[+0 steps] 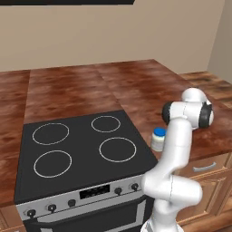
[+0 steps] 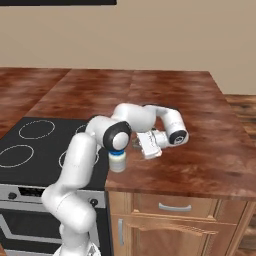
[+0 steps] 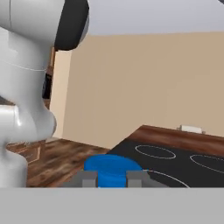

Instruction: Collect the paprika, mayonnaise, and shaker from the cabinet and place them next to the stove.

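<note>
The mayonnaise [image 1: 158, 139], a squat whitish jar with a blue lid, stands upright on the wooden counter [image 1: 136, 86] just right of the stove [image 1: 81, 149]. In the right base view my folded arm hangs over the jar [image 2: 117, 162], and my white hand [image 2: 150, 145] lies to its right, pointing left at it. In the hand view my gripper [image 3: 112, 178] is open, its two grey tips on either side of the blue lid [image 3: 112, 166]. The black cooktop [image 3: 175, 157] lies beyond. The paprika, the shaker and the cabinet are out of view.
Wooden counter [image 2: 190, 150] runs wide to the right of and behind the stove [image 2: 30, 145]. Drawer fronts with silver handles [image 2: 172, 206] sit below the counter's front edge. My elbow joint [image 2: 117, 135] hovers right above the jar. A beige wall closes the back.
</note>
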{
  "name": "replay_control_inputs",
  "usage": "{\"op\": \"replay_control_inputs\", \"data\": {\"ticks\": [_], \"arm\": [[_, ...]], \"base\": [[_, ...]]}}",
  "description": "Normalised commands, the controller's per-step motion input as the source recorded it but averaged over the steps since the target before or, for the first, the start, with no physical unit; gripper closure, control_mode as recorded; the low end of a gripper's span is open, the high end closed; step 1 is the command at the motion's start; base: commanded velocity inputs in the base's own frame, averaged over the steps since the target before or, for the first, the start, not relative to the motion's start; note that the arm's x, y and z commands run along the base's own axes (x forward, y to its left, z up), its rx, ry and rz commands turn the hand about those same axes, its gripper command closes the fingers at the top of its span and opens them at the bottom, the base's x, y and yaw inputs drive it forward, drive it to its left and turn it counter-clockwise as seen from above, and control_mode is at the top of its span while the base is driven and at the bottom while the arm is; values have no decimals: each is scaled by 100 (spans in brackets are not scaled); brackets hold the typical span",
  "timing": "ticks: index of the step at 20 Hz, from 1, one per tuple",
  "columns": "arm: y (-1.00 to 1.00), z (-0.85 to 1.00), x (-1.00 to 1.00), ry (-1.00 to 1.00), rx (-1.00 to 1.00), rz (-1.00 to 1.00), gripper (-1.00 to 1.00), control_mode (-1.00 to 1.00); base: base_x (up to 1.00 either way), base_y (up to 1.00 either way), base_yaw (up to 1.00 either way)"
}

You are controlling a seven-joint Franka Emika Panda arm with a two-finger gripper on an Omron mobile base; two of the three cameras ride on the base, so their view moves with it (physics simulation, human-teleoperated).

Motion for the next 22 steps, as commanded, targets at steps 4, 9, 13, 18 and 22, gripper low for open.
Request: {"op": "replay_control_inputs", "data": {"ticks": [4,9,13,18,22], "arm": [[0,39,-11,-4,1,0,-100,-100],[-3,58,-33,-6,3,0,-100,-100],[0,81,-61,-10,3,0,-100,-100],[0,81,-78,-4,4,-8,-100,-100],[9,78,-91,-4,2,-12,-100,-100]], "base": [[0,0,0],[0,0,0],[0,0,0],[0,0,0],[0,0,0]]}}
